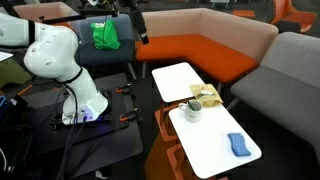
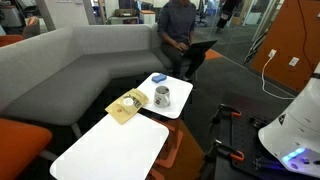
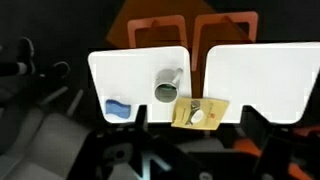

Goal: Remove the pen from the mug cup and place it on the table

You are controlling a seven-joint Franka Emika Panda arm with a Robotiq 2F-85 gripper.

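Observation:
A white mug stands near the edge of a white table, also seen in an exterior view and in the wrist view. The frames are too small and blurred to make out a pen in it. My gripper hangs high above and well away from the tables, at the top of an exterior view. In the wrist view its dark fingers sit wide apart at the bottom edge, with nothing between them.
A yellow packet lies across the gap between the two white tables, next to the mug. A blue object lies on the mug's table. An orange and grey sofa surrounds the tables. A seated person is behind.

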